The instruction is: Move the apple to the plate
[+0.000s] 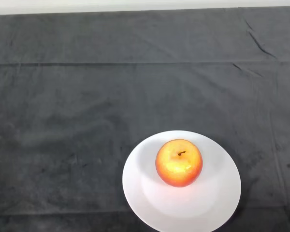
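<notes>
a red-and-yellow apple (179, 163) sits upright, stem up, near the middle of a white plate (208, 203) at the near edge of the cloth-covered table (87, 96).

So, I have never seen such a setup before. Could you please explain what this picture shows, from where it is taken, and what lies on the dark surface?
The picture comes from a camera on the head of a humanoid robot, looking down at the table in front of it. A dark cloth covers the table. Near the lower edge lies a white plate, and a red and yellow apple sits upright on it, stem up, a little behind the plate's middle. No part of the robot shows in this view, so nothing is being held. The robot's job was to put the apple on the plate, and by this picture the apple is there.
</notes>
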{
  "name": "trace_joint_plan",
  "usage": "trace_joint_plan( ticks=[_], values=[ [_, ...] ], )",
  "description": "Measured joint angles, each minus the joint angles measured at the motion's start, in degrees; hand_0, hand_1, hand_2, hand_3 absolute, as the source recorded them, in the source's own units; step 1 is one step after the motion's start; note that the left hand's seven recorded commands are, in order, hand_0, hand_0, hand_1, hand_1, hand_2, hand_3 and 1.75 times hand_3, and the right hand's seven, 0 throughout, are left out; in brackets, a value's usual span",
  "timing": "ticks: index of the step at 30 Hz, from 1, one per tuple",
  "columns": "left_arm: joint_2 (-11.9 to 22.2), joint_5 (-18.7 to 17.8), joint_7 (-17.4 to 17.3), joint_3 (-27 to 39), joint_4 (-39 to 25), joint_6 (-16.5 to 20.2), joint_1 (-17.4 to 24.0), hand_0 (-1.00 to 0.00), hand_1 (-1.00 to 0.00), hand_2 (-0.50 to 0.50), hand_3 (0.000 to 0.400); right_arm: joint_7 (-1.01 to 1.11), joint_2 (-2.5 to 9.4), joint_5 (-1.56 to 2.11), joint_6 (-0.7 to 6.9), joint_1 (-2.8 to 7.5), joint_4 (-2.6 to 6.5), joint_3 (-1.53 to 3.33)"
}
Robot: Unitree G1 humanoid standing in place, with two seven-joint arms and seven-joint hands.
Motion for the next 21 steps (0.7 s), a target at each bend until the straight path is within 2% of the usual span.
trace_joint_plan(
  ticks=[21],
  values=[
    [0.0,0.0,0.0,-0.2,0.0,0.0,0.0,0.00,0.00,0.00,0.000,0.00,0.00,0.00,0.00,0.00,0.00,0.00]
  ],
)
